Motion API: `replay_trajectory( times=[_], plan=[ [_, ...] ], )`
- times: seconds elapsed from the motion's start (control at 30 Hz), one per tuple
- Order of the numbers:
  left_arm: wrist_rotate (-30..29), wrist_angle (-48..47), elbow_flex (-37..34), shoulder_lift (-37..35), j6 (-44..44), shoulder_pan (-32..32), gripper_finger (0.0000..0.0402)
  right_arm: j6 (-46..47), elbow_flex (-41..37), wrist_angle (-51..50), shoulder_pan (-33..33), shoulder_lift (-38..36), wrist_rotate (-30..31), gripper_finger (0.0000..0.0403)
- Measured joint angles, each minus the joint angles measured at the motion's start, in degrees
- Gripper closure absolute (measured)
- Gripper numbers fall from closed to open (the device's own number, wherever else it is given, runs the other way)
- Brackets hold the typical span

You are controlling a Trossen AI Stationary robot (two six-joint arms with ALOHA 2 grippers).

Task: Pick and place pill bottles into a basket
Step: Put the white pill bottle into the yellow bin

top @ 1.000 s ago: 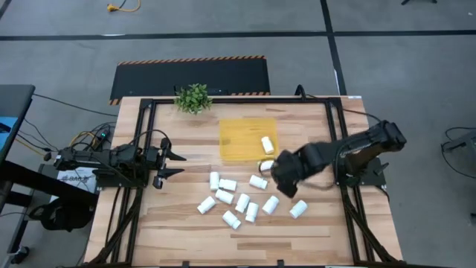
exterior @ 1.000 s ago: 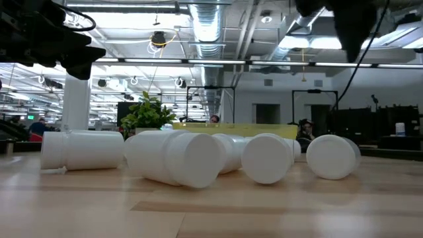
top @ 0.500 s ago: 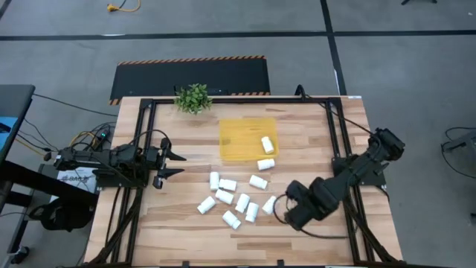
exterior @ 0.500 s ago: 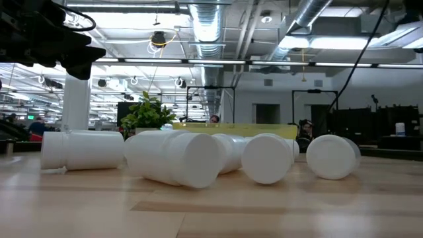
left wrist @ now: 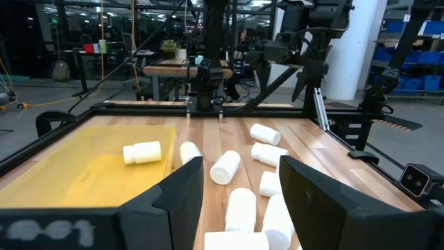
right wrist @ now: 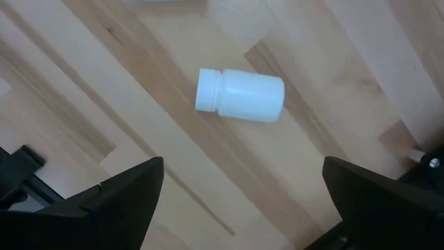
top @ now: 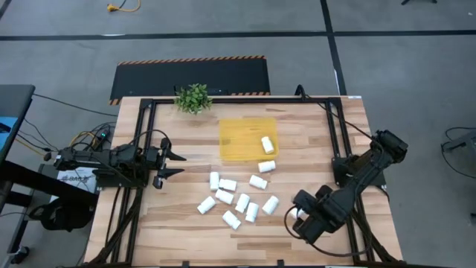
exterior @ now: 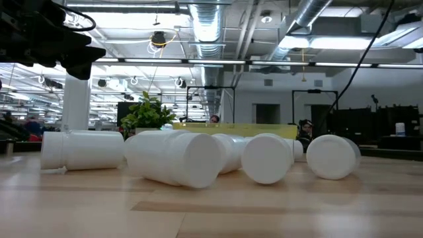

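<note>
The right gripper (top: 303,220) hangs with fingers spread wide over a lone pill bottle (right wrist: 240,95) lying at the table's near right. More pill bottles (top: 236,199) lie mid-table; one sits in the basket (top: 236,140) beyond. The left gripper (top: 172,164) waits open at the left edge.

Pill bottles (top: 242,202) smooth matt white plastic; basket (top: 234,141) translucent yellow plastic; table (top: 178,231) pale wood.

Basket (top: 239,141): shallow translucent yellow tray, sits flat on the table's far half.
Bottle in basket (top: 267,144): white, lying on its side.
Bottle at rim (top: 265,166): just outside the near edge.
Loose bottles (top: 242,202): white, toppled, clustered nearer the front.
</note>
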Motion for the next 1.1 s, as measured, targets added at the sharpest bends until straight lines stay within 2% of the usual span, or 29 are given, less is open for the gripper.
replay_trajectory(
  times=[0.8,1.1],
  plan=[
    [-0.1,0.0,0.0,0.0,0.0,-0.1,0.0225,-1.9,0.0,2.3,-0.2,0.0,0.2,0.0016],
    [-0.2,0.0,0.0,0.0,0.0,-3.0,0.0225,-2.0,0.0,2.6,-0.2,0.0,0.2,0.0017]
  ],
)
